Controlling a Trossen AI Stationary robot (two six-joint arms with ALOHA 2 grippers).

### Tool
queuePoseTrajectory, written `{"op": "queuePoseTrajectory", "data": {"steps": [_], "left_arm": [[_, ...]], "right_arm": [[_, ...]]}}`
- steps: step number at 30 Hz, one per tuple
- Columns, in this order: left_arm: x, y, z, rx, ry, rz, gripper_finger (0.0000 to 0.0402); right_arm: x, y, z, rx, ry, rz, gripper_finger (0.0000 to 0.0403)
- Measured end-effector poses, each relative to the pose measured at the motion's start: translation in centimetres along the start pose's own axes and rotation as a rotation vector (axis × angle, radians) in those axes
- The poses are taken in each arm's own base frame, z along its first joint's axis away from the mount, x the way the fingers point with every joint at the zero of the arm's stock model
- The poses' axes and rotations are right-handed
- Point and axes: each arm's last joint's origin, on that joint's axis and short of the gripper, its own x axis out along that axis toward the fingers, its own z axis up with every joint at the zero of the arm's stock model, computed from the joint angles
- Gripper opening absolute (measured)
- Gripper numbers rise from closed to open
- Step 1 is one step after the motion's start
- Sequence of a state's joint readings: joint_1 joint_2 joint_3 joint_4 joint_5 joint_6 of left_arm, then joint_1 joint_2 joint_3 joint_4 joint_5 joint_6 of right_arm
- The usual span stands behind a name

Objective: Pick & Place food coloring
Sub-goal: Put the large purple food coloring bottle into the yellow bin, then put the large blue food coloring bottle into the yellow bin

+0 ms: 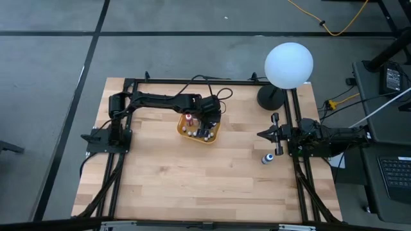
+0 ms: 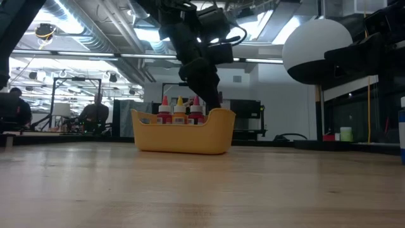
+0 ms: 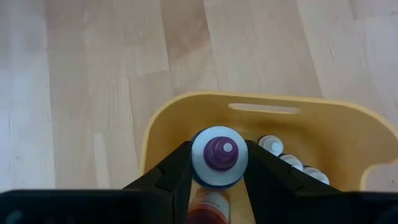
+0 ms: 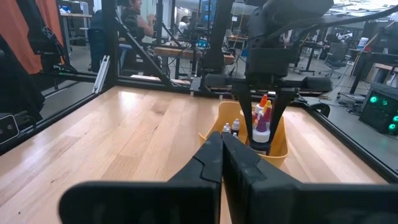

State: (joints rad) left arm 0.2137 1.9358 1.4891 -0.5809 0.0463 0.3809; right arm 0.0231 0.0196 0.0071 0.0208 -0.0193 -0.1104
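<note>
The left claw (image 1: 207,123) hangs over the orange tray (image 1: 200,128) of small bottles (image 1: 188,118); the right claw (image 1: 272,134) waits near a lone blue-capped bottle (image 1: 270,157) on the surface (image 1: 192,179).

Looked like a robotics lab / open-plan workshop. Wood-top table (image 1: 192,173) sat in a black metal frame (image 1: 295,186) on grey concrete floor w/ tape lines. Ceiling had bare ducts & pipes (image 2: 95,25) plus strip lights. Behind: desks, monitors, people seated at workstations (image 2: 95,117). White globe lamp (image 1: 289,64) at table edge; laptop (image 1: 393,176) & cables beside the rig.
</note>
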Motion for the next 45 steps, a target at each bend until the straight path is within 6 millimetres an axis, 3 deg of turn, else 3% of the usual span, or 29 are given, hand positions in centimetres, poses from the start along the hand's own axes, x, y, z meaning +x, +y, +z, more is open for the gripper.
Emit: {"op": "queuePoseTrajectory", "data": {"steps": [9, 17, 21, 28, 36, 41, 45], "left_arm": [[0.0, 0.0, 0.0, -0.011, -0.002, 0.003, 0.0147], [0.0, 0.0, 0.0, -0.028, -0.001, 0.004, 0.0148], [-0.9, 0.1, 0.3, -0.023, 0.007, 0.012, 0.0151], [-4.9, 0.6, 1.8, -0.034, 0.018, 0.048, 0.0171], [-12.9, 0.6, 2.7, -0.185, -0.057, 0.084, 0.0174], [-18.6, 0.3, 1.1, -0.346, -0.183, 0.085, 0.0115], [-22.2, -1.4, -2.3, -0.417, -0.302, 0.052, 0.0031]], "right_arm": [[0.0, 0.0, 0.0, 0.0, 0.0, 0.0, 0.0008], [0.0, 0.0, 0.0, 0.0, 0.0, 0.0, 0.0008], [0.0, 0.0, 0.0, 0.0, 0.0, 0.0, 0.0008], [0.0, 0.0, 0.0, 0.0, 0.0, 0.0, 0.0008], [0.0, 0.0, 0.0, 0.0, 0.0, 0.0, 0.0008], [0.0, 0.0, 0.0, 0.0, 0.0, 0.0, 0.0008], [0.0, 0.0, 0.0, 0.0, 0.0, 0.0, 0.0008]]}}
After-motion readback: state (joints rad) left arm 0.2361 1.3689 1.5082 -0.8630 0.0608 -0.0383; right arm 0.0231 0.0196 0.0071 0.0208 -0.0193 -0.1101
